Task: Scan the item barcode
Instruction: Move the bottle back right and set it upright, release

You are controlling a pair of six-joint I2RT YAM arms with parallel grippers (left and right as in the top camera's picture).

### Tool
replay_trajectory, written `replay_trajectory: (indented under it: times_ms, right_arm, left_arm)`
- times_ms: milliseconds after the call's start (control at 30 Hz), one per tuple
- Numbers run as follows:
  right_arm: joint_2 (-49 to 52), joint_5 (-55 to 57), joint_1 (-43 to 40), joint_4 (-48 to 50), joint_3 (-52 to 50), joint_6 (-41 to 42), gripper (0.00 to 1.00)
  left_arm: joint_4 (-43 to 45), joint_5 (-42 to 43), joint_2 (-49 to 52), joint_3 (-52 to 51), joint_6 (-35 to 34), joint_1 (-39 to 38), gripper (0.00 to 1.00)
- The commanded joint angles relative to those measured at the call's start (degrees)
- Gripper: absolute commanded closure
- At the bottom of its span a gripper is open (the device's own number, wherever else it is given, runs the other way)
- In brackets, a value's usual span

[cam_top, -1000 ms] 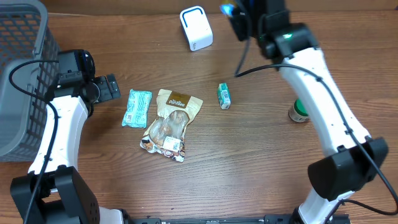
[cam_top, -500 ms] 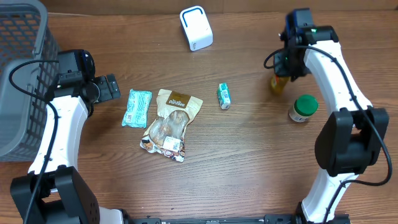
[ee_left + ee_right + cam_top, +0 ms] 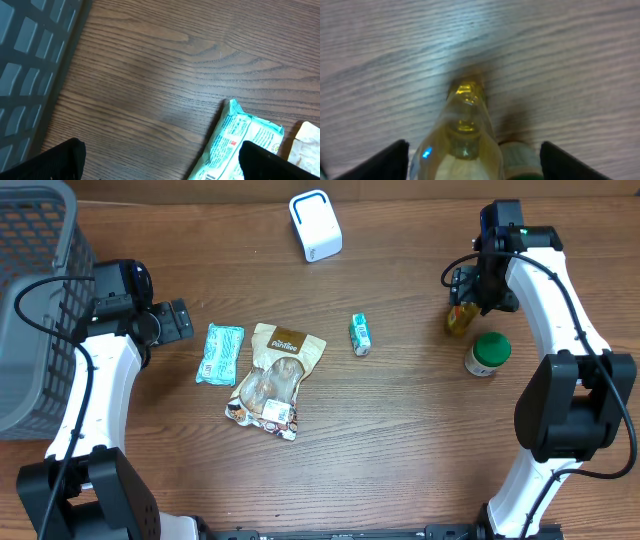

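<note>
A yellow see-through bottle (image 3: 460, 319) rests on the wooden table at the right, just left of a green-lidded jar (image 3: 487, 353). My right gripper (image 3: 466, 298) hangs over it. In the right wrist view the bottle (image 3: 467, 125) sits between the spread fingers (image 3: 390, 161) with a gap on each side, so the gripper (image 3: 472, 162) is open and grips nothing. The white scanner (image 3: 315, 225) stands at the back centre. My left gripper (image 3: 180, 320) is open beside a teal packet (image 3: 219, 353). That gripper (image 3: 165, 162) holds nothing, and the packet (image 3: 235, 140) lies by its right finger.
A brown snack bag (image 3: 275, 375) lies right of the teal packet, and a small green carton (image 3: 360, 334) sits mid-table. A grey mesh basket (image 3: 35, 300) fills the far left, with its wall (image 3: 30, 60) close to my left gripper.
My right arm carried the bottle from beside the scanner to the right and down to the table next to the jar, then opened its jaws off it. The left arm has not moved.
</note>
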Motion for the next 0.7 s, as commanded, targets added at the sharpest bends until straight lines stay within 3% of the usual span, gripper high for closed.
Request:
replay_trajectory:
  times_ms: [0,233,367,533,667]
  right_arm:
    - [-0.2,0.6,-0.2,0.3,-0.6,0.9,0.04]
    - [-2.9,0.1,0.0,-1.1,4.2,2.5,0.0]
    - [-7.3,-6.1,0.4,-3.0,9.0,2.5,0.0]
    - [-11.6,-18.4,2.1,-4.3,9.6,2.0,0.09]
    - [-11.6,-20.7,5.4,-7.6,9.4,2.0,0.11]
  left_arm:
    - [0.0,-0.3,-0.9,1.1,0.7,-0.4,0.0]
    - [0.0,-0.3,-0.9,1.1,0.7,-0.4,0.0]
    - [0.0,-0.3,-0.9,1.1,0.7,-0.4,0.01]
    - [0.0,-0.3,-0.9,1.1,0.7,-0.4,0.0]
    - [0.0,-0.3,-0.9,1.1,0.7,-0.4,0.0]
